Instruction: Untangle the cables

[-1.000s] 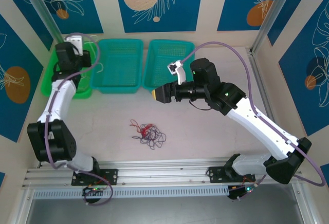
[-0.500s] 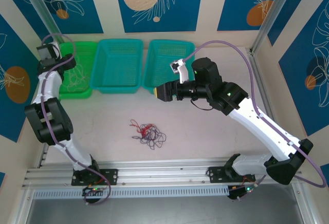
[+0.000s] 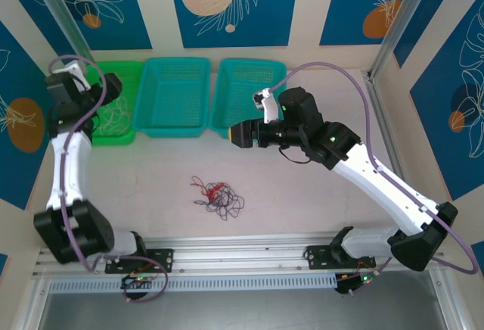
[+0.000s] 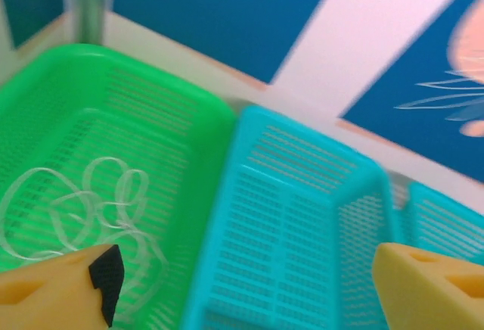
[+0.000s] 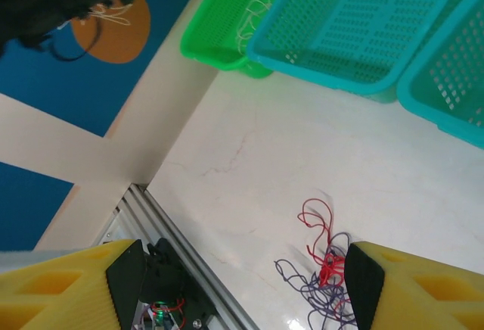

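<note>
The cables lie in a small tangle of red and dark purple wire on the table, front of centre; the tangle also shows in the right wrist view. A whitish cable lies coiled in the green basket. My left gripper hovers open and empty over that basket, with yellow fingers spread wide. My right gripper hangs open and empty in front of the right teal basket, well above and behind the tangle. Its fingertips frame the tangle from afar.
Three baskets line the back: green at left, a teal one in the middle and another teal one at right. An aluminium rail runs along the front edge. Walls close in on both sides.
The left arm has shifted slightly towards the left wall, and its gripper now points over the green basket. The right gripper has barely moved. The tangle has not moved.
</note>
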